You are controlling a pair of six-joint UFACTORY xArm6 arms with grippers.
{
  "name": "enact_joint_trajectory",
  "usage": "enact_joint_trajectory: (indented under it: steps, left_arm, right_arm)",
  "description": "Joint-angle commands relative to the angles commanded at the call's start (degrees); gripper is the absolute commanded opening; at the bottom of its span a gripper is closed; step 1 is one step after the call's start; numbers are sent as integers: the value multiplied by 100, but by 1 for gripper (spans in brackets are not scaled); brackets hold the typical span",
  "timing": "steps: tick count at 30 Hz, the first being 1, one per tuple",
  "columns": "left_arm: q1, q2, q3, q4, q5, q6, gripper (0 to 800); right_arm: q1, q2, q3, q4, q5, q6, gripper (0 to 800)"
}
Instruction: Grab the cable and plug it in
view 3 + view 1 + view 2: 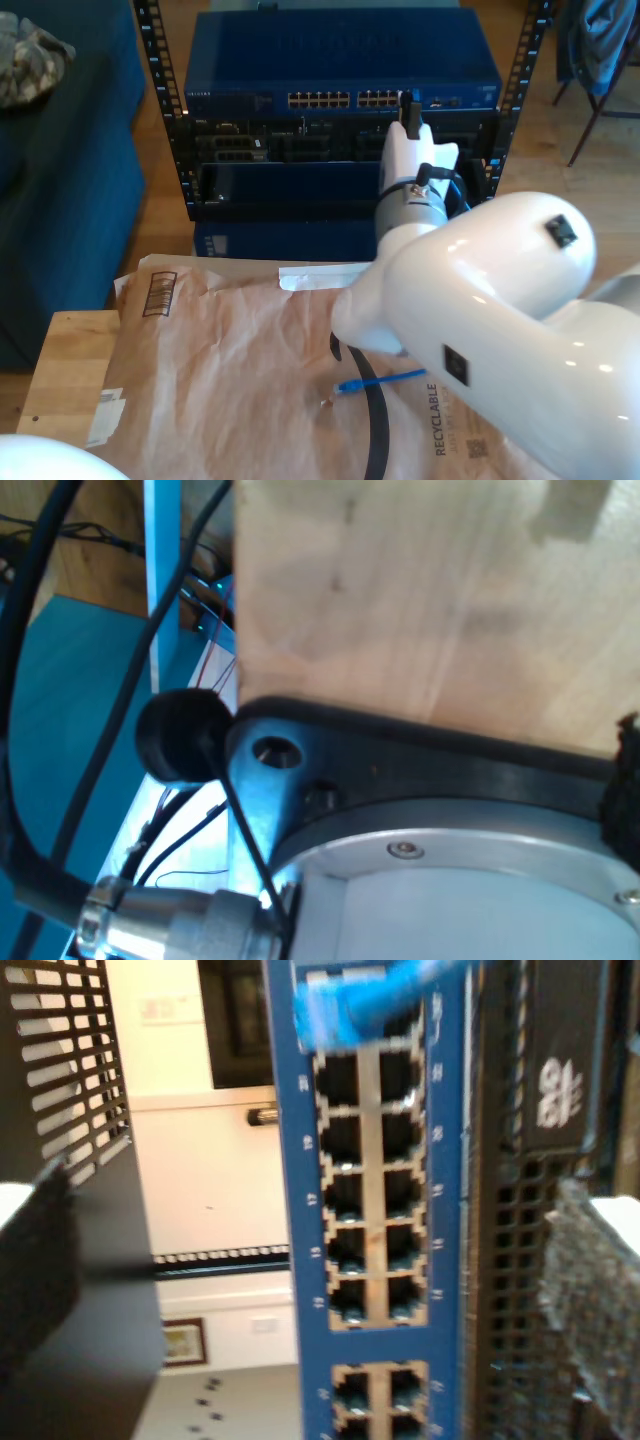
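The cable [350,1005] is bright blue, and its plug end sits at a port at one end of the blue switch's port rows [370,1190]; I cannot tell whether it is fully seated. My second gripper [315,1270] faces those ports, open, with its fingers [30,1250] wide apart and nothing between them. In the exterior view this gripper [408,108] is up at the switch [340,60]. The cable's [380,380] other stretch lies on the brown paper and passes under the arm. My first gripper [400,765] looks open over a wooden surface [430,590] and an arm base [450,890].
The switch sits on top of a black rack [300,150] with perforated rails. Brown paper [230,360] covers a wooden table. A blue couch [60,170] stands at the exterior view's left. Thick black robot cables [30,780] run beside the arm base. A white arm shell [40,462] shows at the exterior view's lower left.
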Motion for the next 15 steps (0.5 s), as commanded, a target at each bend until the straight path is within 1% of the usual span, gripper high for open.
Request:
enact_joint_trajectory:
  steps: [2, 4, 6, 9, 12, 13, 15]
  left_arm:
    - [0, 0, 0, 0, 0, 0, 800]
    - [0, 0, 0, 0, 0, 0, 800]
    - [-9, 0, 0, 0, 0, 9, 800]
    - [-9, 0, 0, 0, 0, 9, 800]
    - [0, 0, 0, 0, 0, 9, 800]
    - [-9, 0, 0, 0, 0, 0, 800]
    - [-9, 0, 0, 0, 0, 9, 800]
  right_arm:
    - [-132, -396, 396, -220, 369, -9, 732]
    - [-396, -835, 712, -527, 826, -9, 733]
    - [-668, -1284, 1002, -686, 1284, -44, 735]
    - [-1116, -2040, 1442, -738, 1969, -651, 733]
    - [-1758, -2664, 1662, -747, 2919, -1442, 737]
    - [-1987, -2884, 1723, -747, 3305, -1714, 782]
    - [-2470, -3297, 1873, -738, 4044, -2198, 797]
